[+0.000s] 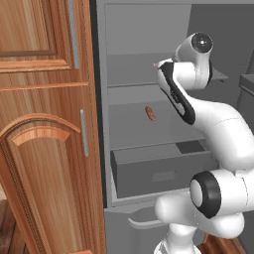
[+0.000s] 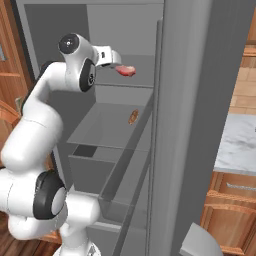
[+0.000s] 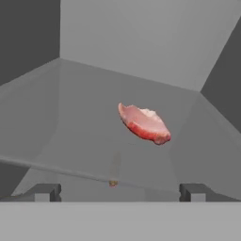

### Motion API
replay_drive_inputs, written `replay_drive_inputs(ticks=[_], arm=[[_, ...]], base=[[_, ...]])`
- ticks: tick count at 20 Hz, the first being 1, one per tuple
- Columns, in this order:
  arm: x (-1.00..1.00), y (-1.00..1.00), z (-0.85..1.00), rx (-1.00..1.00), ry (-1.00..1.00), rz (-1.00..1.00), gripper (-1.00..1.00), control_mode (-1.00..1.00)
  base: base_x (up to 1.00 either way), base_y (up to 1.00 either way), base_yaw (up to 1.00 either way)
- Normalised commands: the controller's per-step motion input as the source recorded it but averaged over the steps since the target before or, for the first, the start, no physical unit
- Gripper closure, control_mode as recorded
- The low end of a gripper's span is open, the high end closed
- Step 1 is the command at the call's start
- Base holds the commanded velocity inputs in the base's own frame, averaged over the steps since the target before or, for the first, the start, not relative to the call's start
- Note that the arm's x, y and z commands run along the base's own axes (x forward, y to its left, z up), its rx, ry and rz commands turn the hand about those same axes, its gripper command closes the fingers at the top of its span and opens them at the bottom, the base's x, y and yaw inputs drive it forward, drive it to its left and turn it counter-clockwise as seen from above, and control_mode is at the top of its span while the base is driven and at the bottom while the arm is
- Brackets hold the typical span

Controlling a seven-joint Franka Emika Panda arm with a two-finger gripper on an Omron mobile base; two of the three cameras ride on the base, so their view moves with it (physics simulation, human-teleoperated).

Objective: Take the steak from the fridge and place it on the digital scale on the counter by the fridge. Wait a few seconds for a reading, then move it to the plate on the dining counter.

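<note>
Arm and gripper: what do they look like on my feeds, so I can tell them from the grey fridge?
The arm is glossy white with rounded, tube-like links and black bands at the joints. No cables or markings show. The gripper ends in two small dark grey, blocky fingertips.

No legible text, label, brand, number or sign is shown on any surface; the fridge (image 1: 149, 64) shelves and walls, the steak (image 3: 144, 123) and the wooden cabinet fronts (image 1: 44, 124) are unmarked.
</note>
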Motion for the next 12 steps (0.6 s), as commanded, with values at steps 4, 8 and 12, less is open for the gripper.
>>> replay_drive_inputs(ticks=[4, 8, 12], arm=[[0.57, -0.21, -0.34, 0.0, 0.07, 0.0, -1.0, -1.0], [0.61, -0.13, -0.29, 0.0, 0.07, 0.0, -1.0, -1.0], [0.77, -0.06, -0.12, 0.0, 0.04, 0.0, -1.0, -1.0]], base=[[0.0, 0.0, 0.0], [0.0, 0.0, 0.0], [0.0, 0.0, 0.0]])
